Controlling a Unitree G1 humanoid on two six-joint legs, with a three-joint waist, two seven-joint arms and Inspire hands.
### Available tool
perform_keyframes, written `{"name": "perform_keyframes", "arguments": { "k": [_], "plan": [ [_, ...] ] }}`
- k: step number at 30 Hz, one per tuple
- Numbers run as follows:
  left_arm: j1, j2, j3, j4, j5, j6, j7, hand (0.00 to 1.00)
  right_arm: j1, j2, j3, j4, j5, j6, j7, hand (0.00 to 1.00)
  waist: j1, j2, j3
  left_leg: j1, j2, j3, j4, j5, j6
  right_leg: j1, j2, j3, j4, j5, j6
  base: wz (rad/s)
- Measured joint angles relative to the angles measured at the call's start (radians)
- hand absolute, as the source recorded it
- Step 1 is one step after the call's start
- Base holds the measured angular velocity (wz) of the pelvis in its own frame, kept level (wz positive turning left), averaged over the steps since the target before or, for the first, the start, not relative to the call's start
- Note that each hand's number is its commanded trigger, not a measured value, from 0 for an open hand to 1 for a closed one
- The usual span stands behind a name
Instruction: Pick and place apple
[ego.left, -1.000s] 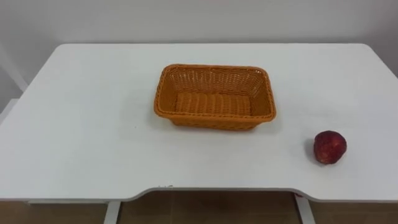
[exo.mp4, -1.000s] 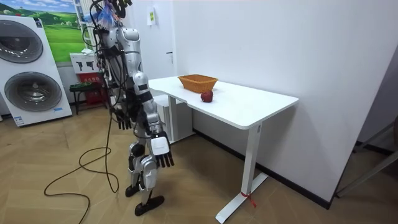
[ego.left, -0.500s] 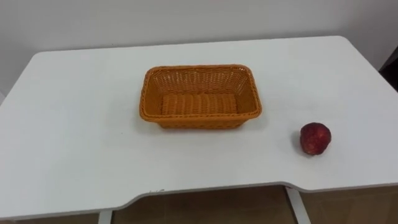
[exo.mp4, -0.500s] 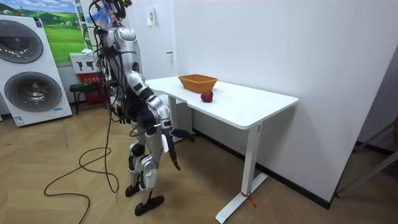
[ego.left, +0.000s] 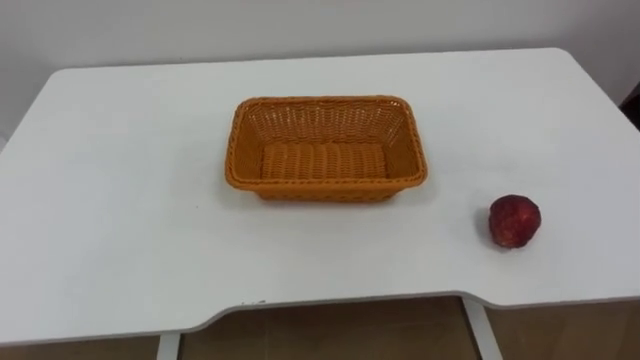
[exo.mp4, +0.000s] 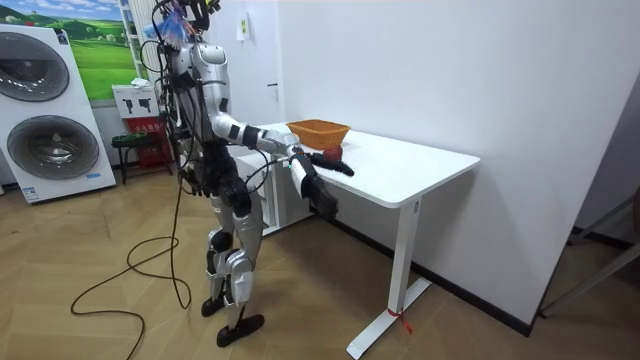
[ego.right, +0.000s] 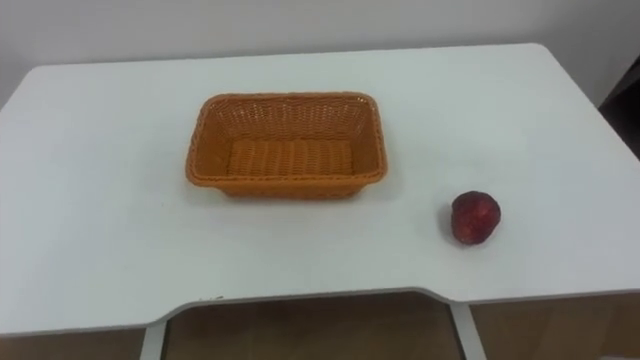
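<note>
The apple (ego.left: 515, 221) is lying near the right, near corner of the white table (ego.left: 120, 230). It is well apart from the wicker basket (ego.left: 325, 148) sitting at the middle, with bare tabletop lying between them. In the room view the robot is standing at the table's near edge, both arms reaching forward: the right hand (exo.mp4: 338, 166) is showing beside the apple, the left hand (exo.mp4: 322, 203) lower, and a washing machine (exo.mp4: 50, 120) is standing behind. The right hand is open; the left hand is appearing too small to tell whether its fingers are wide or curled.
</note>
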Motion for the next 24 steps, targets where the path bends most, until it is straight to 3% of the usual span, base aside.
{"name": "perform_keyframes", "arguments": {
  "k": [5,11,24],
  "plan": [
    [-0.006,-0.001,-0.023,0.001,0.022,-0.007,0.010,0.00,0.009,-0.011,0.088,-0.129,-0.322,-0.013,-0.050,0.00,0.034,0.002,0.0007,0.003,0.001,-0.005,-0.002,0.000,-0.001,-0.002,0.001,-0.001,-0.003,0.000,0.000,0.00],
    [-0.029,0.004,-0.066,0.001,0.033,-0.009,0.002,0.00,0.011,-0.013,0.230,-0.223,-0.526,-0.021,0.019,0.00,0.061,0.000,0.0013,0.008,0.001,-0.004,-0.002,0.001,-0.001,0.004,0.000,-0.002,-0.002,0.001,-0.001,0.00],
    [-0.040,0.029,-0.142,-0.029,0.031,-0.015,-0.018,0.00,0.022,-0.023,0.445,-0.219,-0.568,-0.019,0.307,0.00,0.067,-0.005,0.0053,0.006,0.002,-0.006,-0.003,0.002,-0.001,0.005,-0.001,-0.009,-0.004,0.001,-0.001,0.00]
  ]
}}
